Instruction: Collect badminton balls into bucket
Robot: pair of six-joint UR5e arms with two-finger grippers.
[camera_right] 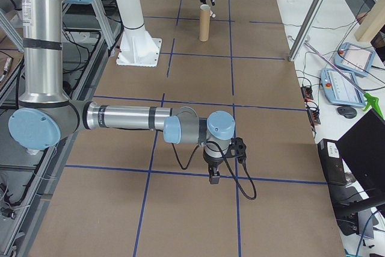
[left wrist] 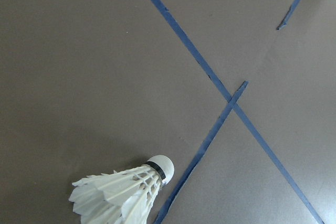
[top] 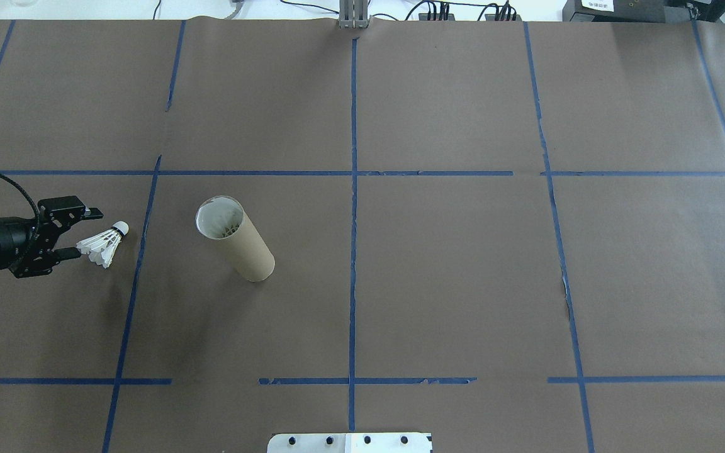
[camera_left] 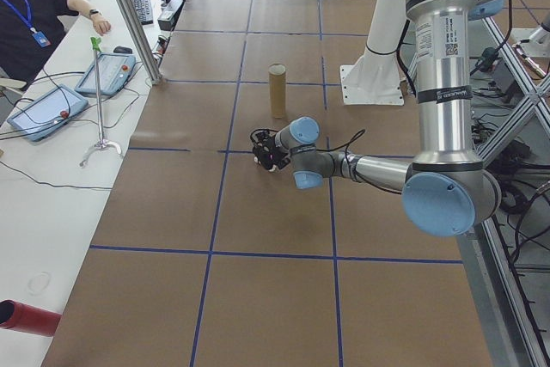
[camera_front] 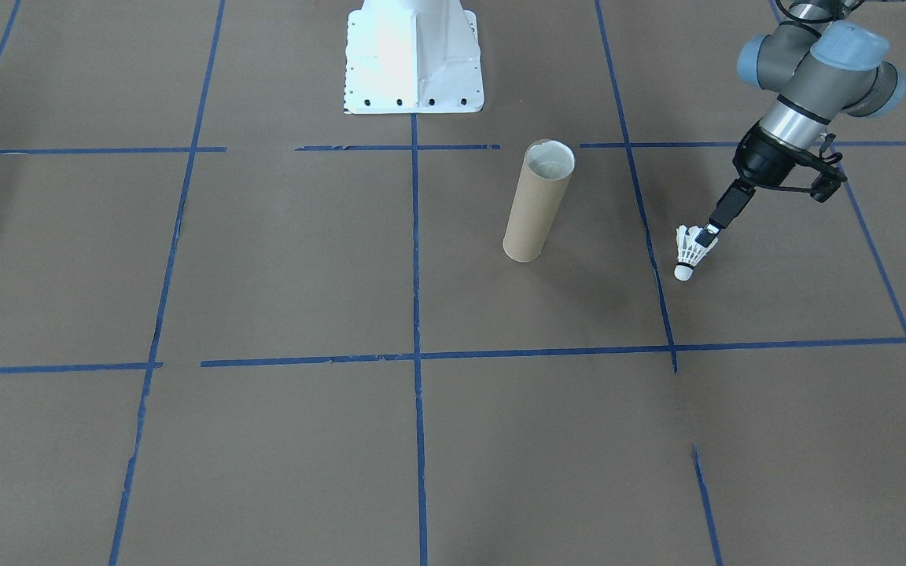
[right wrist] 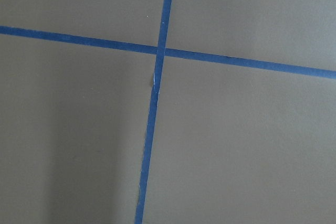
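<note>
Feathers show inside your upright tube (top: pixel 235 246). Your left gripper (top: pixel 82 234) is open at the shuttlecock (top: pixel 105 245) nearby. Right gripper (camera_right: pixel 213 176): empty.

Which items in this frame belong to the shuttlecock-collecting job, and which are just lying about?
Belongs to the job:
- shuttlecock, feather skirt by the open left end effector
- cardboard tube, upright, open at the top

Just lying about:
- white robot base
- blue tape lines
- teach pendants on the side bench
- right arm, idle
</note>
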